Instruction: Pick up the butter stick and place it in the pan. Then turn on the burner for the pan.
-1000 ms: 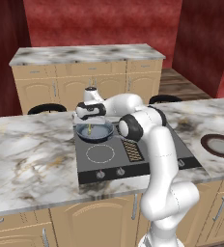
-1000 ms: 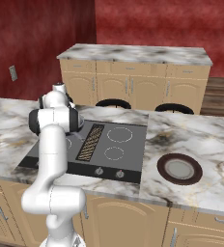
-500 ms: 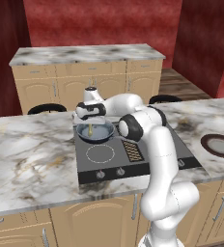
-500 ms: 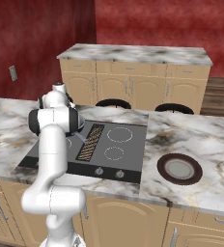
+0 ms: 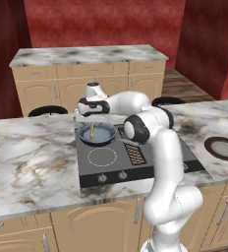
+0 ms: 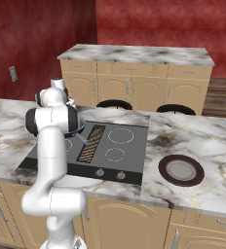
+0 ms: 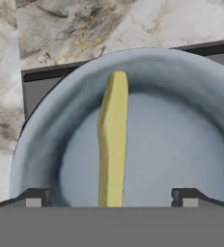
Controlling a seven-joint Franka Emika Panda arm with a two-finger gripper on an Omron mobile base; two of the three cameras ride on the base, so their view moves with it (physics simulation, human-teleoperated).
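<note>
1. Claw (image 7: 112, 198) state: jaws spread wide over the pan (image 7: 181, 144), a tip out to each side of the hand view, with clear gaps to the butter stick (image 7: 112, 144) between them. It has hold of nothing.
2. Change: 1 second ago the left base view showed the hand in much the same spot above the pan, so the arm has barely moved. What changed is the jaws, which went from closed on the stick to fully apart. That is a release.
3. Butter stick location: inside the pan. In the hand view it lies lengthwise across the pan floor, with its far end riding up the far wall near the rim. In the left base view the butter stick (image 5: 92, 131) reads as a pale yellow sliver in the pan (image 5: 97, 134), below the gripper (image 5: 90, 115).
4. Pan location: on the rear-left burner of the cooktop (image 5: 135, 157).
5. Judgement: part 1 of the task, placing the butter, looks done. Part 2 has not started. The knobs (image 5: 102, 178) sit on the front edge of the cooktop.
6. Next: lift clear of the pan, then go to the knob for the rear-left burner. I can't tell from these views which knob that is.
</note>
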